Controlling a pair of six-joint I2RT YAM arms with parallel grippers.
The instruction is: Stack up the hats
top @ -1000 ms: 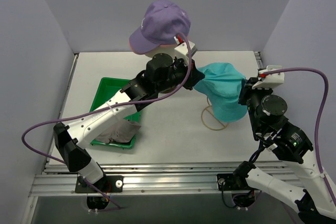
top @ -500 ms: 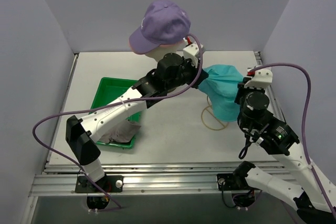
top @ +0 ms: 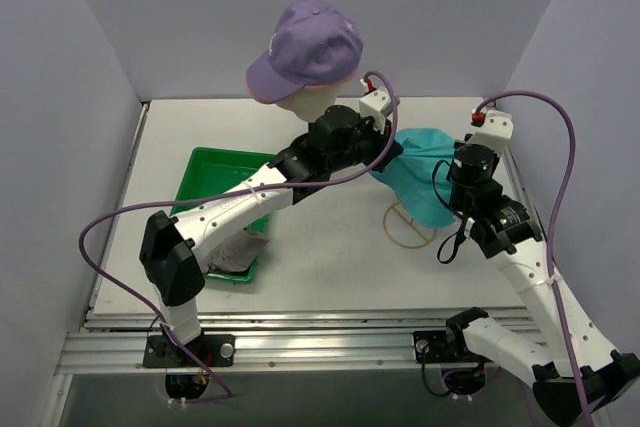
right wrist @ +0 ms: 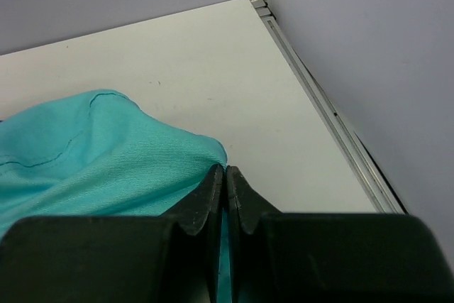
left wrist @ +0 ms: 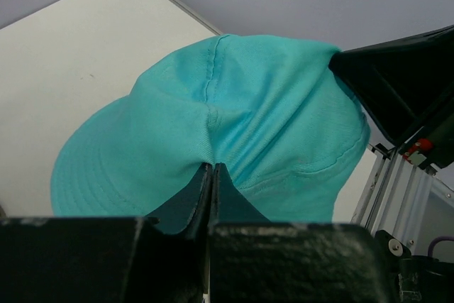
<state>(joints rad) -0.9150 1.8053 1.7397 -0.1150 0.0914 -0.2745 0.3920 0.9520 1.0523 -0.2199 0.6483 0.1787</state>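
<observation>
- Arms swung back; my left claw (left wrist: 213,169) and right claw (right wrist: 225,172) both pinch the teal bucket hat (top: 424,179).
- Lavender cap (top: 310,42) just behind.
- Green tray (top: 203,165) holds grey hat (top: 236,251).

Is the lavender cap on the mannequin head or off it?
On: in the top view the lavender cap covers the crown of the cream head, brim pointing left.

one lavender cap (top: 308,45); one teal bucket hat (top: 425,162); one green tray (top: 205,172)
</observation>
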